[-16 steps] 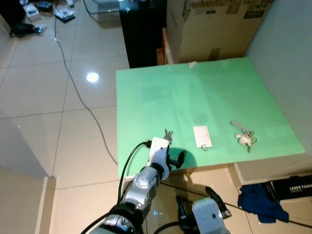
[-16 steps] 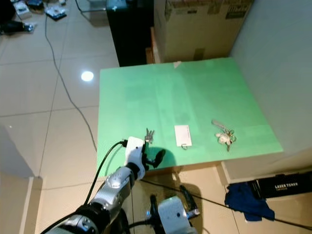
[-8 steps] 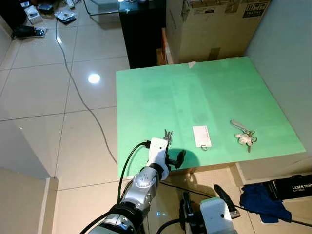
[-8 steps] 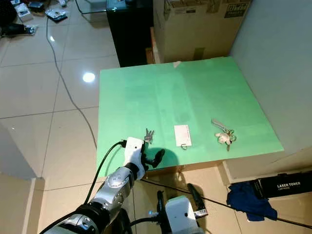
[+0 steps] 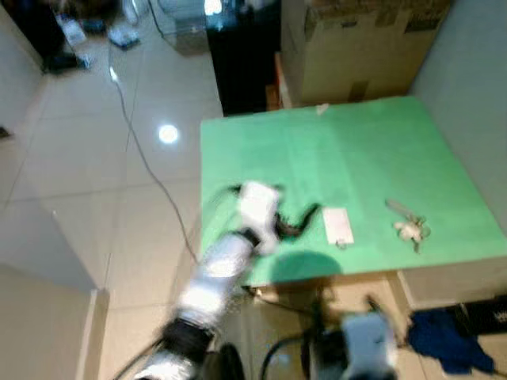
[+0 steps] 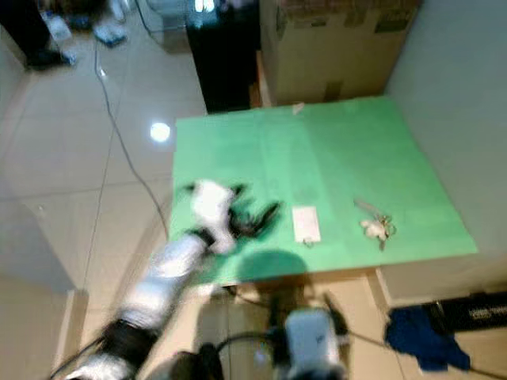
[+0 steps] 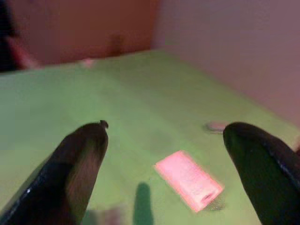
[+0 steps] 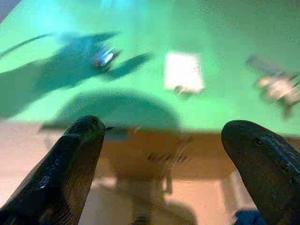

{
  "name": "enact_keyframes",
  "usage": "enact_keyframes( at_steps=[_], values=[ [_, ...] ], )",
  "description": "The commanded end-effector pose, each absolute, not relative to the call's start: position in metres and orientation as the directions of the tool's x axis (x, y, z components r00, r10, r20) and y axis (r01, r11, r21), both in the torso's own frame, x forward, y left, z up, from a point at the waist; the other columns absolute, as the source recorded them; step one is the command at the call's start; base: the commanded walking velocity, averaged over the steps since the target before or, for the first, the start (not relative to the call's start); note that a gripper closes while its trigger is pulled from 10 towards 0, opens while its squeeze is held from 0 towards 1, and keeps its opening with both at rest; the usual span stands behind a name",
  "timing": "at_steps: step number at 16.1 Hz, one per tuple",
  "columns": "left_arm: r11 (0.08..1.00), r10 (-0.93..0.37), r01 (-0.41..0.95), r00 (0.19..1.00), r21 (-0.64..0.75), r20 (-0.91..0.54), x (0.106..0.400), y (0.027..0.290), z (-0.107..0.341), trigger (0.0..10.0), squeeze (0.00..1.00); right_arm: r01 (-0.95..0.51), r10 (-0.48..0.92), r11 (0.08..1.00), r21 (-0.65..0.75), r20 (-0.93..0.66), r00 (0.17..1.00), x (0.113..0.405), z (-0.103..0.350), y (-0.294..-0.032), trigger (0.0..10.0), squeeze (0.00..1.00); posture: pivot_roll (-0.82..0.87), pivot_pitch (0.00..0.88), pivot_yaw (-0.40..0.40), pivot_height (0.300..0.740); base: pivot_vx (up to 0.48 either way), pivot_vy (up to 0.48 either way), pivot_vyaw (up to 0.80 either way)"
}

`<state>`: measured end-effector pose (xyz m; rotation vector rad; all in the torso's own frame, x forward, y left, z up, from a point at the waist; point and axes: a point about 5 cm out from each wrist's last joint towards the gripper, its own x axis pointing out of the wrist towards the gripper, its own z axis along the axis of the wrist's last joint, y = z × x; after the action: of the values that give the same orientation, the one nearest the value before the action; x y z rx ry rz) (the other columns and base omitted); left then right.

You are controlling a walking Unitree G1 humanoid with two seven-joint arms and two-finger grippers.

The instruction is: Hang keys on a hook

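The head views are blurred by motion. A green table (image 5: 356,150) stands before the robot, with a cardboard box (image 5: 356,43) and a black cabinet (image 5: 242,55) behind its far edge, and a grey wall on the right.

The left gripper (image 5: 297,226) is over the near left part of the table, its silver arm reaching up from the near edge. In the left wrist view its two black fingers (image 7: 77,164) stand wide apart with nothing between them, and they point across the table toward a white card (image 5: 338,226).

This card lies near the middle of the near edge, just right of the left gripper. To the right of it, well apart, a bunch of keys with a pale fob (image 5: 409,229) rests flat on the table, near the right edge.

The right gripper (image 8: 164,154) is lower, at the near edge of the table. Its fingers (image 8: 70,164) are also spread wide and hold nothing. Its wrist view shows a small bunch of silver keys (image 8: 105,57) lying on the near left part of the table, in the shadow of the left arm.

A blue cloth (image 5: 444,348) lies on the tiled floor (image 5: 95,182) at the near right, and a dark cable (image 5: 146,166) runs over the floor on the left.
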<state>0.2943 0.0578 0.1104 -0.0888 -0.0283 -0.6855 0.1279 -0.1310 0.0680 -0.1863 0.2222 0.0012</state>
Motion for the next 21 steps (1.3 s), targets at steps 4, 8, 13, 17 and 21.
enact_keyframes(
  at_steps=[4,8,13,17,21],
  values=[
    [0.927,-0.375,0.375,0.926,0.001,-0.044,0.289,0.135,0.085,10.0,0.0,0.109,-0.134,0.975,-0.194,-0.121,0.983,0.156,0.073,-0.191,10.0,1.0,-0.22,0.0,0.13,0.74,0.0,0.0,0.0],
    [0.97,-0.239,0.232,0.966,-0.073,-0.098,0.311,0.128,0.079,10.0,0.0,0.068,-0.088,0.983,-0.171,-0.11,0.99,0.19,0.066,-0.191,10.0,1.0,-0.19,0.0,0.086,0.74,0.0,-0.476,0.0],
    [0.961,-0.275,0.268,0.951,-0.065,-0.141,0.323,0.11,0.074,10.0,0.0,0.089,-0.104,0.982,-0.165,-0.085,0.991,0.199,0.067,-0.195,10.0,1.0,-0.22,0.0,0.119,0.74,0.0,-0.48,0.0],
    [0.951,-0.31,0.303,0.935,-0.067,-0.173,0.328,0.09,0.071,10.0,0.0,0.103,-0.119,0.98,-0.17,-0.088,0.989,0.198,0.069,-0.196,10.0,1.0,-0.24,0.0,0.138,0.74,0.0,-0.48,0.0],
    [0.971,-0.231,0.234,0.971,0.048,-0.067,0.314,0.151,0.076,10.0,0.0,0.05,-0.059,0.995,-0.082,-0.107,0.993,0.211,0.062,-0.184,10.0,1.0,-0.19,0.0,0.094,0.74,0.0,0.0,0.68]
  ],
)
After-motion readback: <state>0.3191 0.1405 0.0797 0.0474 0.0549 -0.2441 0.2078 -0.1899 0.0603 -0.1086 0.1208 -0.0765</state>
